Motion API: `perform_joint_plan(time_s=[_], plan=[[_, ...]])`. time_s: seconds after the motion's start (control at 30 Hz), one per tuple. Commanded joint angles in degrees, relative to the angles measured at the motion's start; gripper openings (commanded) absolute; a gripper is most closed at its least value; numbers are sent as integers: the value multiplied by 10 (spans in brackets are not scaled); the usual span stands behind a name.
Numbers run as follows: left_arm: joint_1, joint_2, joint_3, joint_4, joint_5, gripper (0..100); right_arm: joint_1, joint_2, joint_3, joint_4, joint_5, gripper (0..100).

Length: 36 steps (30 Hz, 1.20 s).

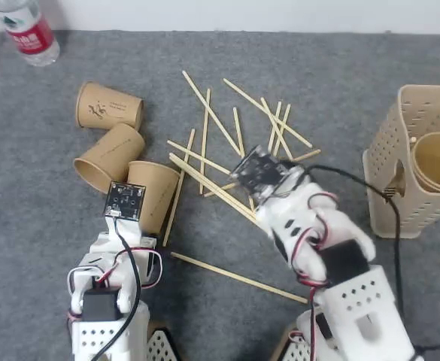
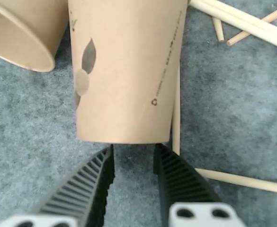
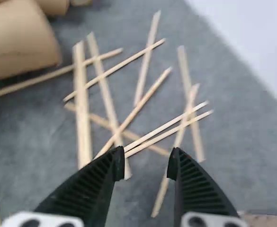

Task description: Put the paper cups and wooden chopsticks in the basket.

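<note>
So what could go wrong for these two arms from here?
The paper cup lies on its side, and the left jaws, open at its base, look narrower than it; they might just shove or roll it. The wooden chopsticks below the open right jaws lie crisscrossed, so closing there could pinch several or flick others aside.

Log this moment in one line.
left claw: open, at paper cup | right claw: open, over chopsticks | basket: stowed cup inside
</note>
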Motion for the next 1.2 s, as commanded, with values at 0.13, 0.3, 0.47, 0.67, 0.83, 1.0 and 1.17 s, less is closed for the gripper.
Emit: perform_joint_plan(time_s=[0.13,0.3,0.47,0.67,0.83,1.0,1.17], plan=[[-2,-7,-3,6,-6,130,-95,-14,88,3,-4,154],[-3,-7,-3,4,-6,130,-156,-13,156,3,-5,154],[-56,-8,-3,-19,-4,130,-160,-13,199,-4,-7,154],[-69,-8,-3,-22,-4,130,-163,-13,243,-62,-7,154],[-69,-8,-3,-20,-4,130,-162,-13,253,-76,-7,154],[-69,-8,-3,-20,-4,130,-162,-13,255,-78,-8,154],[-69,-8,-3,-20,-4,130,-163,34,236,-84,-8,154]])
